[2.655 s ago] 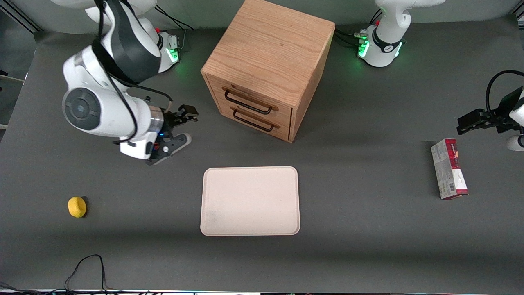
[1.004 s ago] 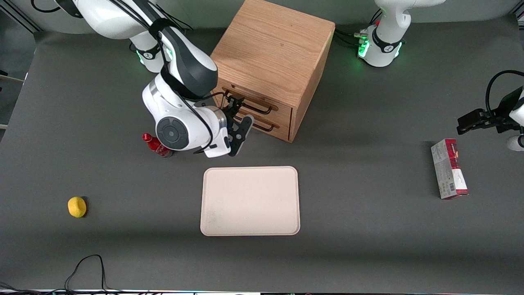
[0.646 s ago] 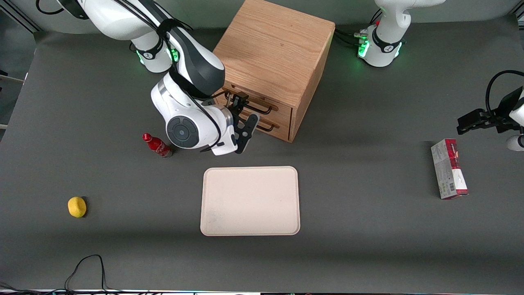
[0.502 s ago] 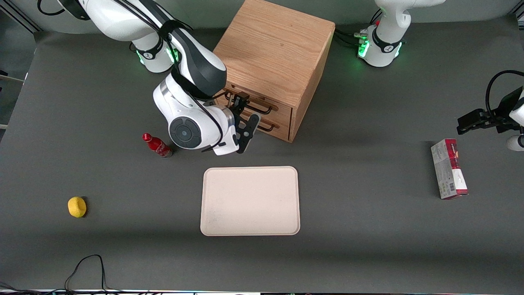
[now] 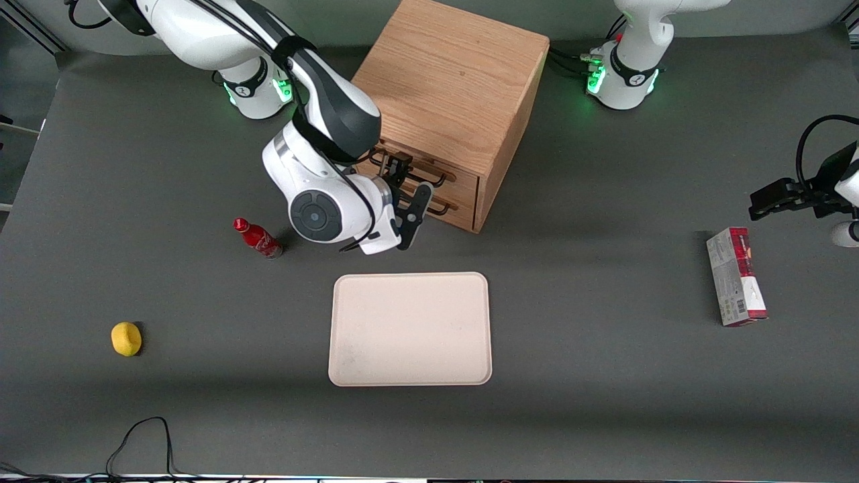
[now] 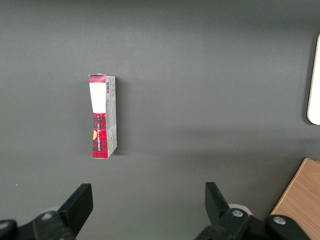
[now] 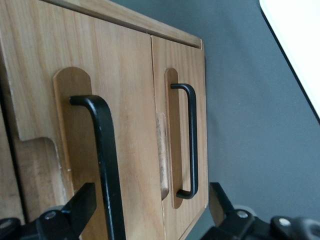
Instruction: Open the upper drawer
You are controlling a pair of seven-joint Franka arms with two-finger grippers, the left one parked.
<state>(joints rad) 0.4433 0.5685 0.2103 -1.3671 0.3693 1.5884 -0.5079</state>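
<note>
The right arm's black two-finger hand [image 5: 400,176] is sitting right at the front of the oak-wood cabinet [image 5: 448,94], with its fingers [image 7: 75,210] spread apart on either side of the black metal bar handle [image 7: 106,160] of the upper drawer [image 7: 75,125], a shallow wide oak-wood front; the bar is lying in the gap between them, and whether either finger is touching it cannot be told. That upper drawer is sitting flush in the cabinet, directly above the identical-fronted lower drawer [image 7: 182,140], whose own black bar handle [image 7: 189,142] is hanging free. The cabinet is standing on the dark grey desk [image 5: 604,376], farther from the front camera than the pale beige rectangular tray [image 5: 410,329]. A small red bottle [image 5: 258,237] is standing upright just beside the arm's white wrist, nearer the working arm's end of the desk. A small yellow rounded object [image 5: 126,338] is resting well apart, nearer the front camera and further toward that same end. A red and white carton [image 5: 736,276] is lying toward the parked arm's end of the desk.
</note>
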